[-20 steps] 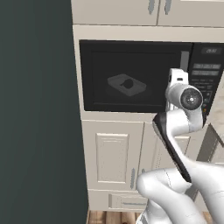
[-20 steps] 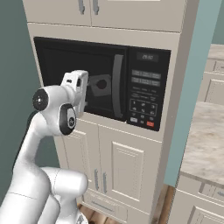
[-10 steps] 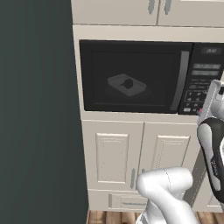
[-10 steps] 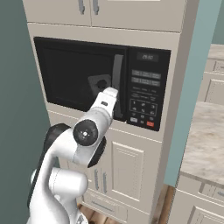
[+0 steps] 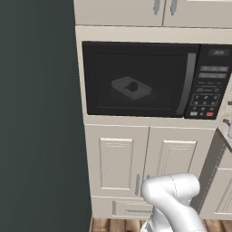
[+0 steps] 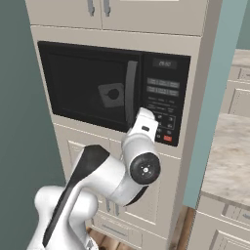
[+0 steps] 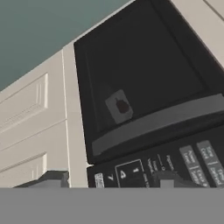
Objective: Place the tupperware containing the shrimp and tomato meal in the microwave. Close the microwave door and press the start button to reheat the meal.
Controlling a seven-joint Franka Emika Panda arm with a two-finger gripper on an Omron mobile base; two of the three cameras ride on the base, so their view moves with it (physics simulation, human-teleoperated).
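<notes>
I see the cream cabinet column (image 5: pixel 149 158) first — upper doors above, two panelled doors below, and the microwave (image 5: pixel 154 79) built into the opening between them. To its left stands a dark green wall (image 5: pixel 36 113); from the right base view a pale worktop (image 6: pixel 229 156) lies off to the right, beyond a teal upright.

The microwave door (image 5: pixel 136 79) is shut flush with the front, its curved grey bar handle (image 5: pixel 190 84) running down the door's right edge, just beside the keypad panel (image 5: pixel 210 81). A small red button sits at the panel's lower right corner.

Through the tinted window the tupperware (image 5: pixel 131 87) rests inside the cavity, near the middle of its floor. A dark rounded lump in the tray is the shrimp and tomato meal (image 5: pixel 132 86) — too dim behind the glass to separate tomato from shrimp.

My arm reaches up from the lower part of the right base view, the white hand held just in front of the keypad's lower left. The gripper (image 7: pixel 109 180) shows in the hand view as two dark tips at the bottom, set well apart, with the number keys between them; I cannot tell whether either tip touches the panel.
</notes>
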